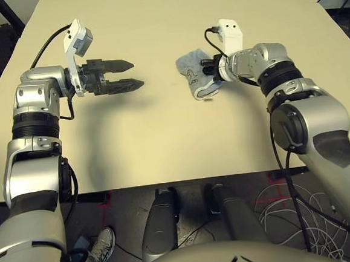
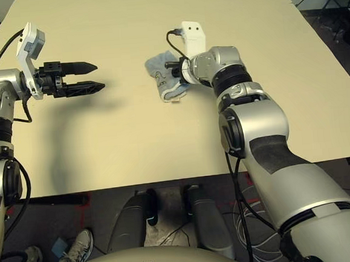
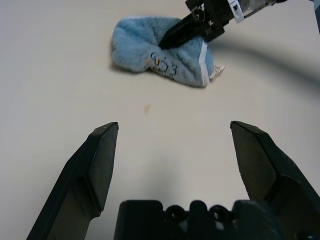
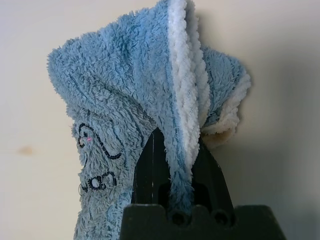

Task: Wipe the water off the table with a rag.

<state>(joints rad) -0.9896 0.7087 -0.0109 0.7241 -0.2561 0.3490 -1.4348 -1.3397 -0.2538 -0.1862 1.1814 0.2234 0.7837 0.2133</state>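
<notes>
the right black fingers (image 4: 215,182) pinch the fluffy blue rag with white edging (image 4: 115,90). the left black fingers (image 3: 102,165) stand wide apart, empty.

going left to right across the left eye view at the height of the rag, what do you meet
left pincer, open and empty → bare tabletop → blue rag → right pincer, shut on the rag
</notes>
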